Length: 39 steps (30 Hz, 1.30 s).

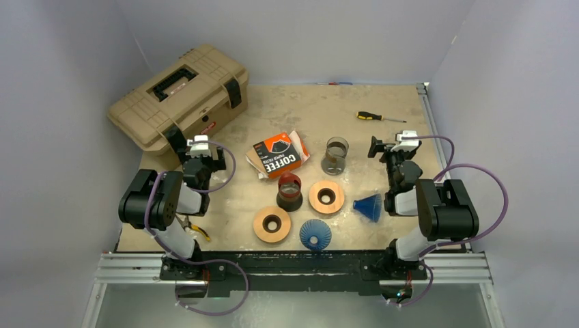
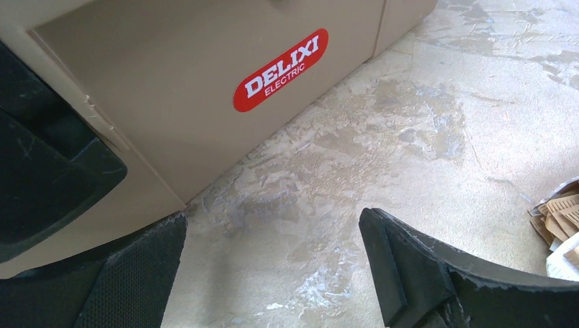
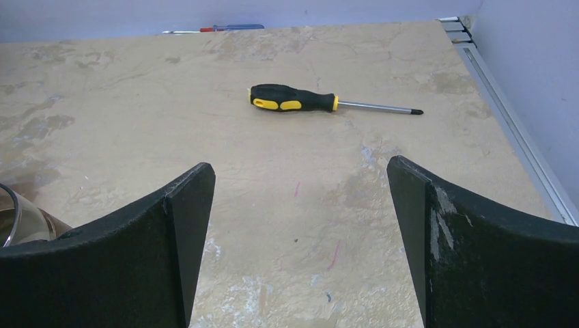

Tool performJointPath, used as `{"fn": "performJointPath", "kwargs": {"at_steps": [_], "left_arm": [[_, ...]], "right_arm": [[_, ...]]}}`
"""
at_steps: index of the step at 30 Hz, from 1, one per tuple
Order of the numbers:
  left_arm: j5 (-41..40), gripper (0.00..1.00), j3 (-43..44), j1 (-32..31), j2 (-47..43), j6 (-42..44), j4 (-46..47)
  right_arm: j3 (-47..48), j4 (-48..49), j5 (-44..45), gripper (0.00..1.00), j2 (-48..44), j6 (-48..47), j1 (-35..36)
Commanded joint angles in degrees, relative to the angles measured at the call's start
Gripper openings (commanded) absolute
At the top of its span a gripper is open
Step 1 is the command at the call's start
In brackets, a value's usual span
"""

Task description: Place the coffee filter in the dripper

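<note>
While the left end effector (image 2: 272, 225) and right end effector (image 3: 300, 171) gape empty, pale walls (image 1: 307, 34) enclose the scuffed tan table (image 1: 300, 109).

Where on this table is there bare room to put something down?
Bare tabletop runs along the far edge between the toolbox and the screwdriver, beyond the filter pack and glass carafe. A smaller patch lies between the left arm and the red dripper. Crowded: the near middle, with the blue dripper, two orange rings and blue cone.

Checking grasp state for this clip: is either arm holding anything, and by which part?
Nothing is held: the left gripper and the right gripper are both open, with nothing between their fingers.
</note>
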Motion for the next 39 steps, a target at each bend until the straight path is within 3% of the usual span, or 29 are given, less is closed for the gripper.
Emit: {"fn": "performJointPath", "kwargs": {"at_steps": [1,4,8,12,16,23,26,30,33,35,39], "left_arm": [[1.2,0.99,-0.1,0.2,-0.8,0.0,1.2],[2.6,1.00,-0.9,0.2,-1.3,0.8,2.0],[12.6,1.00,-3.6,0.0,-8.7,5.6,0.1],[10.3,0.99,-0.3,-0.3,-21.3,-1.5,-18.1],[13.7,0.99,6.0,-0.2,-28.2,-9.5,-34.4],[20.6,0.99,23.7,-0.2,-32.8,-15.6,-63.6],[19.9,0.99,32.3,-0.3,-32.1,-19.1,-76.7],[19.8,0.99,34.9,-0.1,-34.2,-20.7,-79.0],[14.9,0.99,35.6,-0.1,-36.4,-23.0,-81.2],[13.4,0.99,36.4,-0.1,-37.4,-23.3,-82.5],[15.6,0.99,37.3,0.2,-37.6,-22.9,-84.1]], "right_arm": [[0.0,1.0,-0.6,0.99,-0.4,-1.1,0.1],[-0.1,1.2,-0.6,0.99,-0.5,-1.1,0.0],[0.6,-2.6,-2.2,0.99,-3.9,-1.2,0.1],[8.3,-22.8,-3.9,0.99,-13.5,-0.3,0.0],[10.5,-30.8,-6.9,0.99,-21.0,2.7,0.0],[15.6,-47.9,-7.3,0.99,-35.1,7.1,0.1],[18.3,-57.0,-2.0,0.99,-38.6,10.7,0.0],[18.3,-60.8,5.9,0.99,-44.1,15.3,0.1],[17.3,-64.1,11.4,0.99,-47.1,19.2,0.1],[18.7,-69.4,15.5,0.99,-47.2,23.8,0.1],[22.6,-76.6,15.7,0.99,-42.7,25.2,0.1]]}}
